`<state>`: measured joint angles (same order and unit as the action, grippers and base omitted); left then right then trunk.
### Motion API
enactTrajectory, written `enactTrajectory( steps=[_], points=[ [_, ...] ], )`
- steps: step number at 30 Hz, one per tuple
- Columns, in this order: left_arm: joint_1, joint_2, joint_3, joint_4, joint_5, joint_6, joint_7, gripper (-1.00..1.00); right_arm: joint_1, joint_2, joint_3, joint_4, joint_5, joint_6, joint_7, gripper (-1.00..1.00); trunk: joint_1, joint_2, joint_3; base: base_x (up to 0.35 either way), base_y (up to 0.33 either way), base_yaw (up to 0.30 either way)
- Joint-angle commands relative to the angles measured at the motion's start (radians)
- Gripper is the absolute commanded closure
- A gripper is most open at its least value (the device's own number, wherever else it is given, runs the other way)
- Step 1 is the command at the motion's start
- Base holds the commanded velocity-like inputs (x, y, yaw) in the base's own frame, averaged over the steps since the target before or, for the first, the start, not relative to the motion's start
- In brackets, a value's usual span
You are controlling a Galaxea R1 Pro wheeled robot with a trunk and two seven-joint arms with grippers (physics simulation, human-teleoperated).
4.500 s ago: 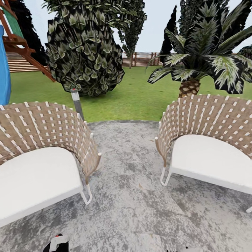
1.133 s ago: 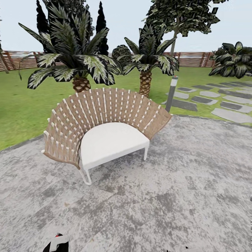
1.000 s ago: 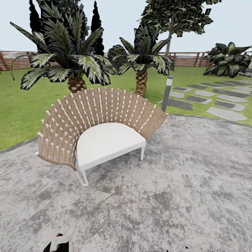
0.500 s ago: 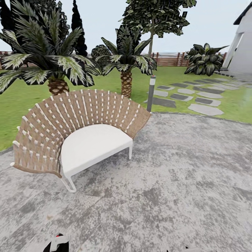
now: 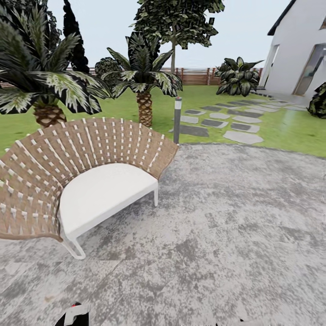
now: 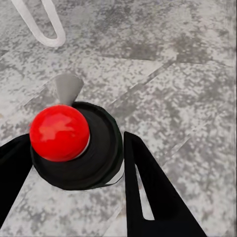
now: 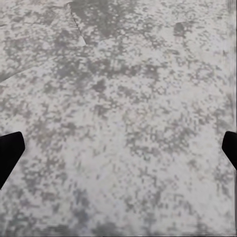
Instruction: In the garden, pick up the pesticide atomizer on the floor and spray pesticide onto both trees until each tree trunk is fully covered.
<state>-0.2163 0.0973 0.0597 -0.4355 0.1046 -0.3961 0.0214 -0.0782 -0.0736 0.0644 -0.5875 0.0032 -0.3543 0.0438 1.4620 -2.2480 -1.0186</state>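
In the left wrist view, the pesticide atomizer (image 6: 59,132) is a black round body with a red knob on top and a grey nozzle. My left gripper (image 6: 74,148) is shut on it, a black finger (image 6: 143,182) on each side, above the grey paving. My right gripper (image 7: 118,148) is open over bare paving, its fingertips (image 7: 10,148) at the picture's edges. In the head view, one tall tree with a thin straight trunk (image 5: 173,52) and a leafy crown stands far off on the lawn (image 5: 290,131). A black-and-white part of my left arm's end (image 5: 76,314) shows at the bottom edge.
I stand on a grey paved circle (image 5: 226,217). A woven chair (image 5: 81,158) with a white seat is at the left. Behind it are two scaly palms (image 5: 145,108), a bollard lamp (image 5: 177,120), stepping slabs (image 5: 226,122), a wooden fence (image 5: 194,76) and a white house (image 5: 299,50).
The whole head view has swung to the right, so the camera moved: the chair slid to the picture's left, and the stepping slabs and white house came into view.
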Motion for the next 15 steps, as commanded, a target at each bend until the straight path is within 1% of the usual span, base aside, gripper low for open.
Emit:
enactTrajectory(
  steps=[1,15],
  points=[
    [0.000,0.000,0.000,0.000,-0.001,0.000,0.000,1.00,0.000,0.000,0.000,0.000,0.000,0.000,0.000,-1.00,0.000,0.000,0.000,0.000,0.028,-0.268],
    [0.000,-0.001,-0.001,0.001,-0.003,-0.001,0.000,1.00,0.000,0.002,-0.005,-0.001,-0.005,0.002,-0.002,-1.00,0.000,0.000,0.000,0.000,0.003,-0.275]
  ],
)
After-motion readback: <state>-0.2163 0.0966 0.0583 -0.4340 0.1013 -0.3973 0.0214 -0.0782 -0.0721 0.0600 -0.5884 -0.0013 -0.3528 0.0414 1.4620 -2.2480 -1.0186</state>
